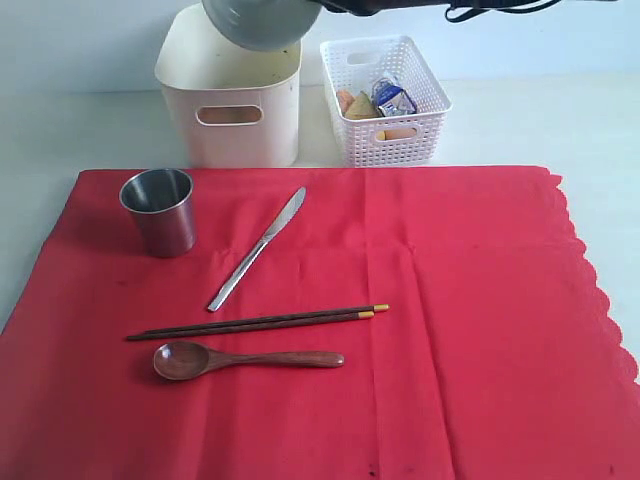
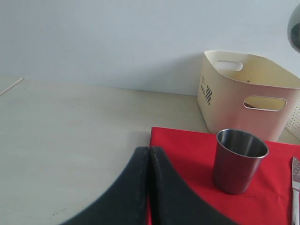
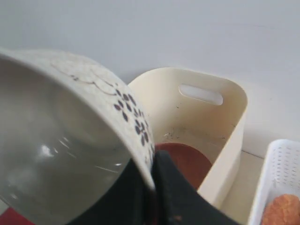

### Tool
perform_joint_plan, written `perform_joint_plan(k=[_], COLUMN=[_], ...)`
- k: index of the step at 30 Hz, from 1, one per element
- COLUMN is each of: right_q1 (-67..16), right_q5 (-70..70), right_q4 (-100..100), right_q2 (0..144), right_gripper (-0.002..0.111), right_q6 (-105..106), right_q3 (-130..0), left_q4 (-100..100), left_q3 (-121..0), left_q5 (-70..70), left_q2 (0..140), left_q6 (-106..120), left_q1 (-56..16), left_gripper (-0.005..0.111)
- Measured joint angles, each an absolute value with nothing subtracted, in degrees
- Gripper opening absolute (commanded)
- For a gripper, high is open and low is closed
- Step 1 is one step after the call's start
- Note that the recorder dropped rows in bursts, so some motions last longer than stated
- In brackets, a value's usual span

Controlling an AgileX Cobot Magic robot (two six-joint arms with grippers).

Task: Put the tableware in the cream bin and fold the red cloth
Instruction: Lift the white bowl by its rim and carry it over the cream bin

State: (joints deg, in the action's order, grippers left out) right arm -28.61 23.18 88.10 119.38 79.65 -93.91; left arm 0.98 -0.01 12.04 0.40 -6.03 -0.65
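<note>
Tableware is lying spread over the red cloth (image 1: 450, 330) in the exterior view. We are seeing the steel cup (image 1: 160, 212) standing upright near the cloth's far left corner and the silver table knife (image 1: 258, 248) lying aslant beside it. Nearer the camera, the dark yellow-tipped chopsticks (image 1: 260, 322) are lying side by side, and the brown wooden spoon (image 1: 245, 360) is resting just beside them. At the top of this view the pale green bowl (image 1: 255, 22) is hanging tilted above the cream bin (image 1: 230, 120). That bin is standing on the table (image 1: 520, 120) beyond the cloth, just beside a white lattice basket (image 1: 385, 130) holding a few food items.

From the left wrist view, we are looking past the left claw (image 2: 149, 152), which is clenched with its fingers pressing together and nothing between them. It is hovering at the cloth's edge, near the cup, with the bin standing beyond.

From the right wrist view, we are watching the right claw (image 3: 153, 178) grasping the bowl, its dark fingers clamping the rim. The bowl is tipping over the bin's open mouth, and the round brown plate (image 3: 185, 161) is lying inside the bin.
</note>
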Motion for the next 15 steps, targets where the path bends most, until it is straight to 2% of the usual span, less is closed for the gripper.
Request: perform_joint_plan(k=[7, 15], right_q1=[-29.97, -30.67], right_q5=[24.36, 21.97], right_q4=[90.43, 93.36], right_q2=[125.59, 129.77], right_gripper=[0.000, 0.000], right_q6=[81.67, 82.03], right_q3=[-101.13, -103.22], left_q4=[0.98, 0.98], left_q3=[-0.01, -0.01], left_q5=[12.04, 12.04], left_q2=[0.40, 0.40], left_q6=[-6.03, -6.03], left_q1=[-0.65, -0.65], left_gripper=[0.002, 0.002])
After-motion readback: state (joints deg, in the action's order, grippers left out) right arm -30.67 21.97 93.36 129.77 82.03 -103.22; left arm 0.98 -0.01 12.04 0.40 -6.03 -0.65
